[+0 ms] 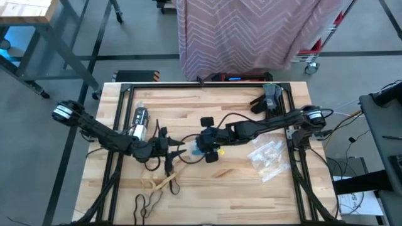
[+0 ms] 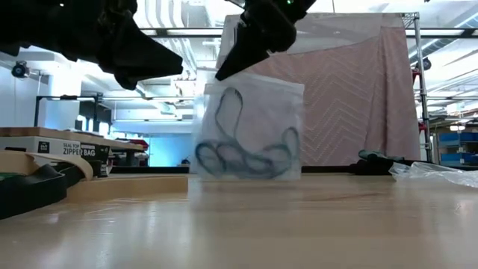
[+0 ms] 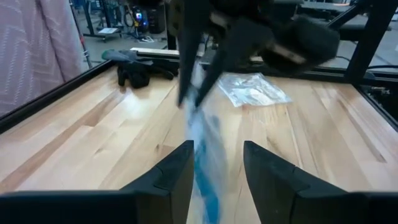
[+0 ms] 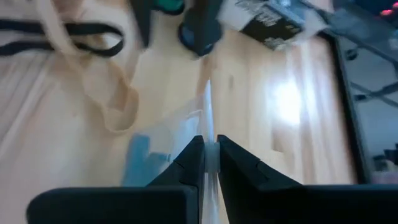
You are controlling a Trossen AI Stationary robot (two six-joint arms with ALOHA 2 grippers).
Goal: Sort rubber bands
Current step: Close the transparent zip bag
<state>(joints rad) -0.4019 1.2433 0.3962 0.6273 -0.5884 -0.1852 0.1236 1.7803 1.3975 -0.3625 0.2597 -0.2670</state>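
A: What has the right claw (image 4: 210,155) got?

B: A clear plastic bag (image 2: 250,131), pinched by its top edge between clenched fingers. The bag hangs straight down under that claw, its bottom at or just above the counter (image 1: 213,194) (I cannot tell which). Blue rubber bands (image 2: 246,157) lie curled in its lower half.

A: And the left claw (image 3: 216,162)?

B: Released, fingers apart. It sits just beside the right claw, facing it, and the hanging bag's edge shows in the gap between its fingers. Nothing is gripped there that I can see.

A: Where are the other bands?

B: Tan rubber bands (image 1: 162,182) lie in a loose heap on the counter directly below the left claw, on the near side. Black rubber bands (image 1: 146,204) lie a little farther out from them, toward the counter's near edge.

A: Anything else close by?

B: An empty crinkled bag (image 1: 267,157) lies on the counter under the right arm, behind its claw. Dark gloves (image 3: 134,68) rest at the far rim, well apart from both claws. A box of zipper bags (image 1: 139,122) lies beside the left arm.
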